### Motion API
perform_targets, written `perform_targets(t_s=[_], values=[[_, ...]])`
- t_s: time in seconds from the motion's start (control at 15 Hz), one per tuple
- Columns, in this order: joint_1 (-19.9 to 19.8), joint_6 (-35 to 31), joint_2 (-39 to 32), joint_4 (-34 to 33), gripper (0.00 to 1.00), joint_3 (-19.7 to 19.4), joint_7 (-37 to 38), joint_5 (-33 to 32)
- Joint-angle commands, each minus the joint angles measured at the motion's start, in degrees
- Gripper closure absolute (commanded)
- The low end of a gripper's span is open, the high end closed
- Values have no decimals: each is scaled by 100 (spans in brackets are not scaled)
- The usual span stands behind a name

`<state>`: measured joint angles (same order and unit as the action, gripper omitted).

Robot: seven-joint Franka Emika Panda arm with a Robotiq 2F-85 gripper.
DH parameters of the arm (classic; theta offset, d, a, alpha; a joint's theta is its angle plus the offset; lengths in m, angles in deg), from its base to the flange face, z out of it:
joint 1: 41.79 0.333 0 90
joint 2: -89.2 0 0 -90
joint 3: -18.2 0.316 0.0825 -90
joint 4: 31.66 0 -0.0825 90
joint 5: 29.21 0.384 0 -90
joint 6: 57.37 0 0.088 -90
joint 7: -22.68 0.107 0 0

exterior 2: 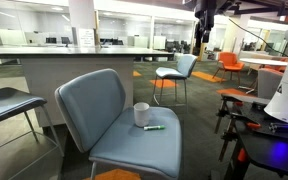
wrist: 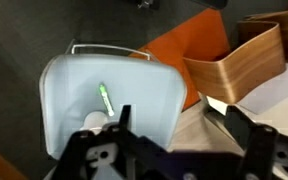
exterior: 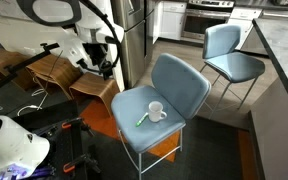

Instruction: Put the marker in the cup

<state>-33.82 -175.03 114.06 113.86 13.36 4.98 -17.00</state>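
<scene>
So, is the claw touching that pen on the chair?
Apart: in an exterior view the gripper hangs well away from the marker lying on the chair seat.

Blue chairs (exterior: 162,95), dark floor (exterior: 214,140), wooden furniture (wrist: 239,65)

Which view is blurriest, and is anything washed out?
The wrist view is blurriest: the marker is a soft green streak and the chair seat looks washed out and pale; both exterior views are sharper, the cup evenly lit without harsh shadow.
</scene>
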Motion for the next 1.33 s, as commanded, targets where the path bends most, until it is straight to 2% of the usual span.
perform_targets(t_s=[0.0,0.4,0.53,0.8,1.27], values=[[-41,-523,-695,-69,0,149,-493,-194],[-109,-2806,-2190,155,0,465,-364,-583],[-149,-3285,-2741,111,0,543,-283,-729],[-227,-3924,-3861,-232,0,617,10,-1294],[-404,-4396,-5658,-1308,0,729,187,-1457]])
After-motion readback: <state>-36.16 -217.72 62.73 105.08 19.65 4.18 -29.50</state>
